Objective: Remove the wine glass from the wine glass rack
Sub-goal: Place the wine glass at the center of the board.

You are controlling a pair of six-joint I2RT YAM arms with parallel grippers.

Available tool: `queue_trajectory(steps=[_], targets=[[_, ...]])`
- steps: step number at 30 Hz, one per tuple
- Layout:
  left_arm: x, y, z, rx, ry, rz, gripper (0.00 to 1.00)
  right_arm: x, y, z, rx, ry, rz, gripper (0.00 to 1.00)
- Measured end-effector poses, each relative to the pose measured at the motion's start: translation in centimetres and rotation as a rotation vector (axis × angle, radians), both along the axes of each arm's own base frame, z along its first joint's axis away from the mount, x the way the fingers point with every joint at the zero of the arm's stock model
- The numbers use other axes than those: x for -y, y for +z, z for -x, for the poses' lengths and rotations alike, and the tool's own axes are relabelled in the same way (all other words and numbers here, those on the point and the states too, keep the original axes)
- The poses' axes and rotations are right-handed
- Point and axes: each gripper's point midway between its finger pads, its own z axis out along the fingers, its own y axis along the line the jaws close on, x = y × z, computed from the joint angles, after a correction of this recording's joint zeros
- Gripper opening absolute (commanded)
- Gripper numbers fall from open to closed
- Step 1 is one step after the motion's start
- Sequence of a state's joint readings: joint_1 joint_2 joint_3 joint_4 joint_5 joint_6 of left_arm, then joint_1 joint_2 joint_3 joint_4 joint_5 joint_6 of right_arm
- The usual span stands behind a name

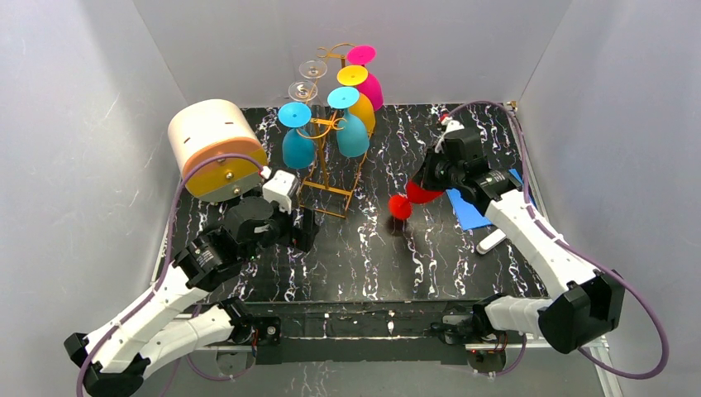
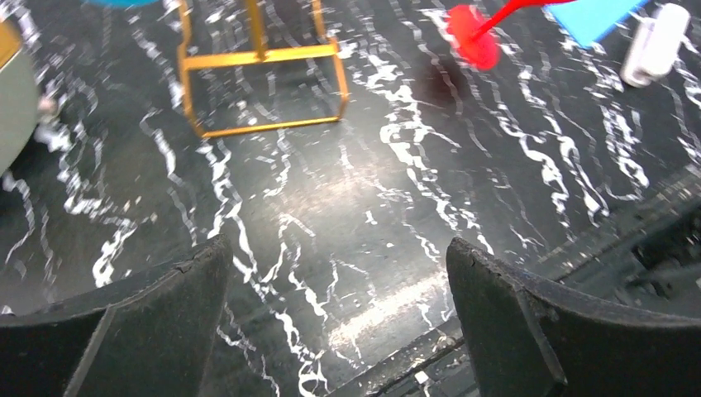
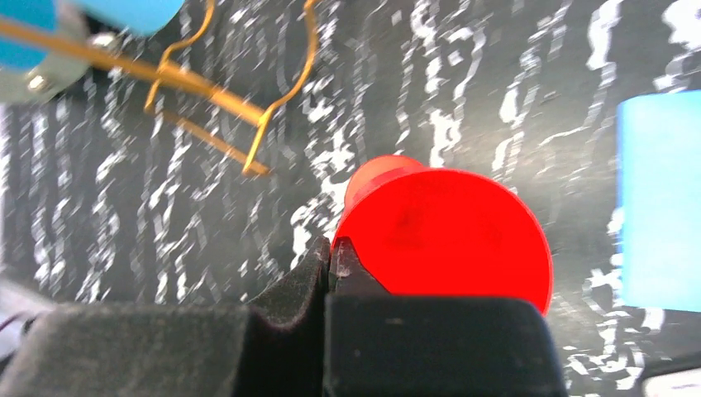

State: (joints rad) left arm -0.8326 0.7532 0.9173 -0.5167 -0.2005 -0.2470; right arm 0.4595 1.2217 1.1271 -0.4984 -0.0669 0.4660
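right wrist, wine glass [image 3: 446,236] rim pinched in right end effector [image 3: 331,251]

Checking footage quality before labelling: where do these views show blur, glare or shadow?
Top external: sharp, evenly lit; the red glass throws a dark shadow on the table. Left wrist: rack and table veins smeared by motion blur, with a pale glare patch mid-frame. Right wrist: background streaked too; the red glass is crisper.
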Motion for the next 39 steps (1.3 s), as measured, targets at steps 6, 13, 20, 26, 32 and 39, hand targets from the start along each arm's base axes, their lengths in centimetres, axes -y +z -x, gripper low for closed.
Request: queue_trajectory(steps=[6, 13, 20, 26, 32, 39], targets=[[-3.3, -0.8, -0.7, -0.025, 0.218, -0.018, 0.98, 2.3, 0.3, -4.8, 0.082, -0.129, 0.177, 0.01], [-5.7, -1.8, -1.2, -0.051, 0.392, -0.046, 0.98, 1.8, -1.3, -9.2, 0.061, -0.127, 0.308, 0.01], [-5.8, -3.9, -1.5, -0.104, 0.466, -0.061, 0.98, 0.2, -2.5, -11.8, 0.029, -0.077, 0.34, 0.01], [-5.9, -4.6, -1.6, -0.119, 0.494, -0.065, 0.98, -1.1, -3.6, -13.2, 0.001, -0.033, 0.361, 0.01], [-5.8, -6.0, -1.3, -0.154, 0.504, -0.057, 0.98, -1.6, -5.2, -13.4, -0.031, -0.005, 0.408, 0.01], [-6.0, -6.0, -1.2, -0.154, 0.513, -0.063, 0.98, -2.8, -4.7, -14.2, -0.018, 0.007, 0.417, 0.07]])
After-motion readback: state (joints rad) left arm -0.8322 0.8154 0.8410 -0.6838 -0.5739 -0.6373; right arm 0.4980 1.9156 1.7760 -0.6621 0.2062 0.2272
